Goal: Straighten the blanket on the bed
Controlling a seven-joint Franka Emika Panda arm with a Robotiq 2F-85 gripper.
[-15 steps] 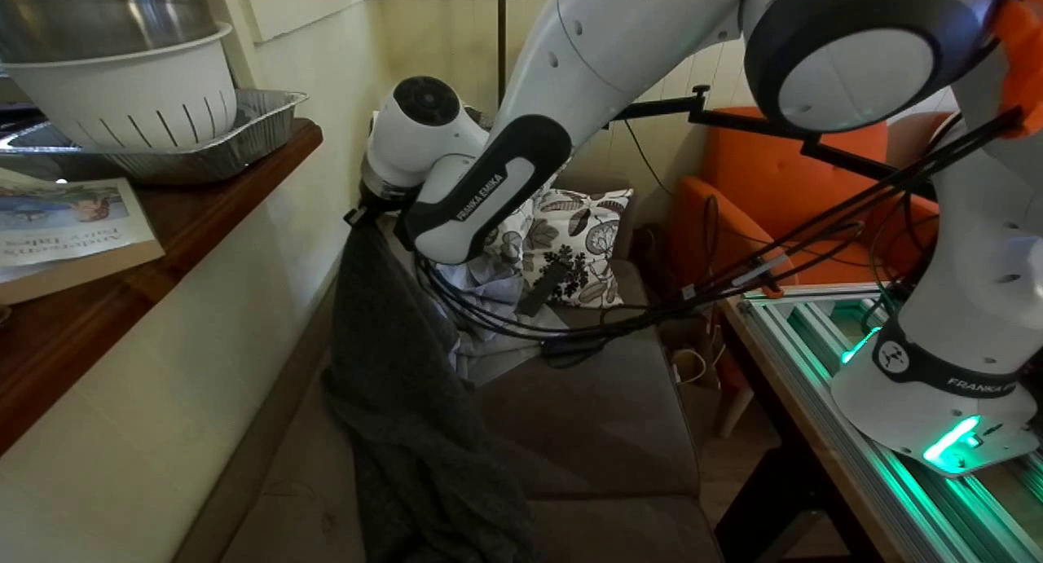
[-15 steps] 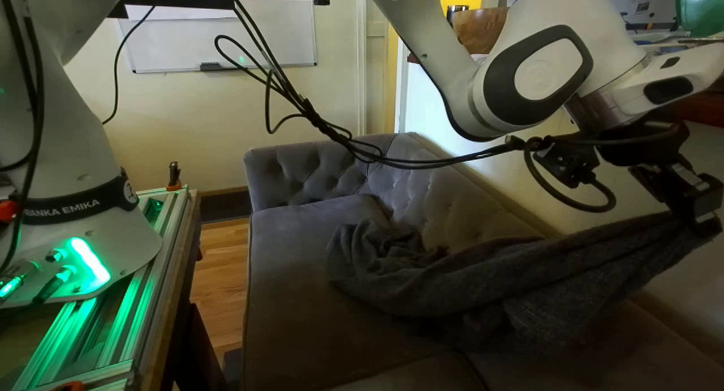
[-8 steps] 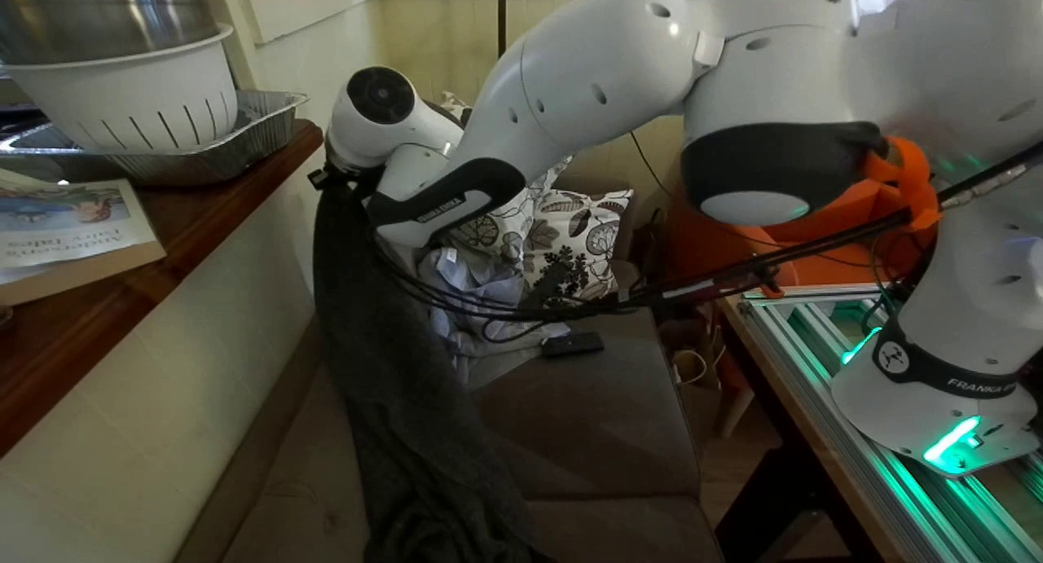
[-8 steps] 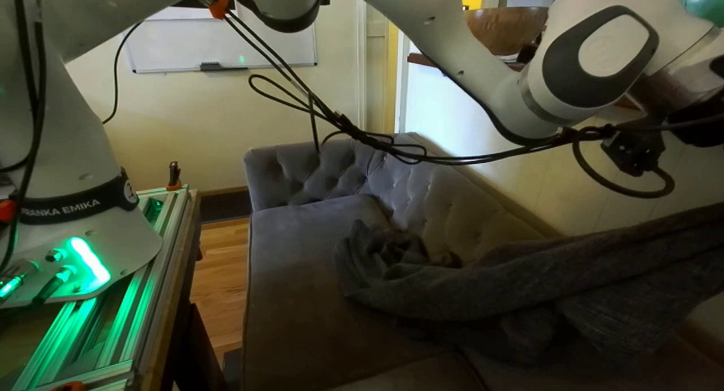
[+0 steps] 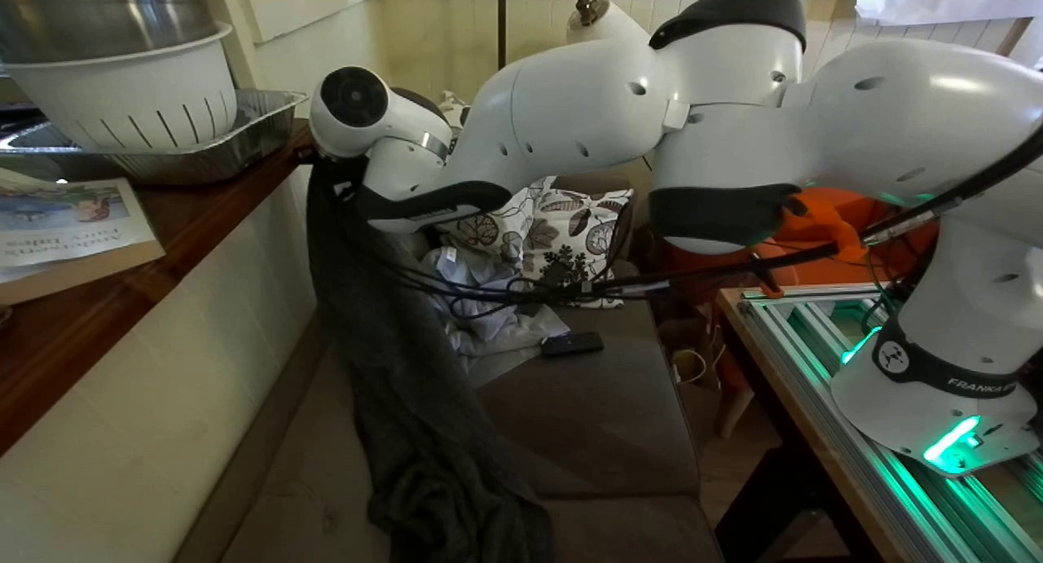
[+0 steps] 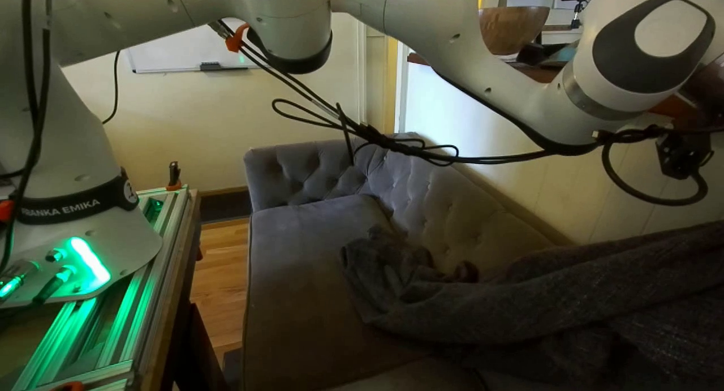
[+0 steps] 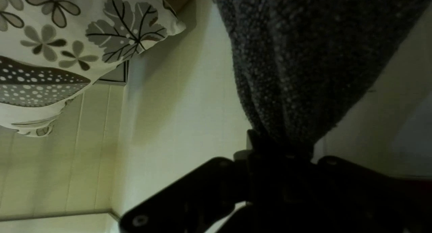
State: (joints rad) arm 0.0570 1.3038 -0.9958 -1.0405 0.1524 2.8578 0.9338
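Beside a pale wall (image 5: 204,343), the end effector (image 7: 281,147) pinches a bunched end of the blanket (image 5: 399,359), whose long axis slopes down and away from it onto the sofa (image 5: 599,416).

In an exterior view, a wooden shelf (image 5: 216,211) at left bears a foil tray (image 5: 267,123), a white colander (image 5: 122,107) under a steel bowl (image 5: 106,17) and, nearer, a book (image 5: 69,221). Farther off, floral pillows (image 5: 580,230) stand behind a pale cloth (image 5: 521,333), a black object (image 5: 572,344) just right of it, an orange armchair (image 5: 823,273) far right. In an exterior view, a whiteboard (image 6: 175,57) hangs at the far left.
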